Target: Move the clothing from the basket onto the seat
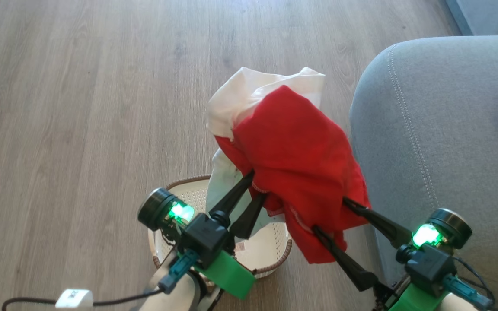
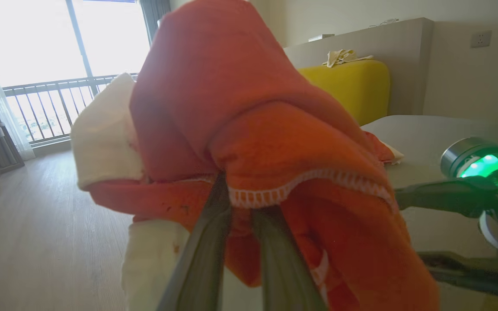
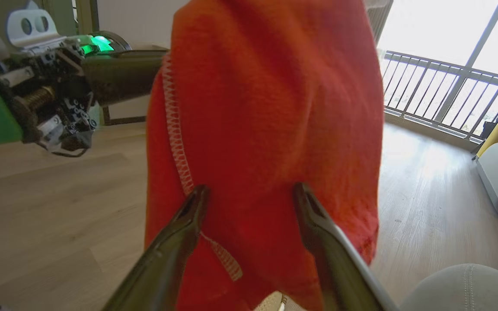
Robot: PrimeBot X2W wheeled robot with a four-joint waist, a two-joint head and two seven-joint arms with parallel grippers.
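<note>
my left tool (image 1: 258, 185) is nearly shut, pinching the garment (image 1: 296, 160) at its hem, above the basket (image 1: 290, 249). my right tool (image 1: 330, 214) stands wide open beside it, gripping nothing. the seat (image 1: 426, 129) lies right of both tools, nearest the right one.

Clothing (image 1: 292, 147) over basket (image 1: 266, 259), left of seat (image 1: 439, 129)

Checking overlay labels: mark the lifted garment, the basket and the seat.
lifted garment (image 1: 296, 147), head view, middle of its red panel.
basket (image 1: 195, 196), head view, perforated inner wall on the far side.
seat (image 1: 439, 129), head view, bare grey top of the cushion.
</note>
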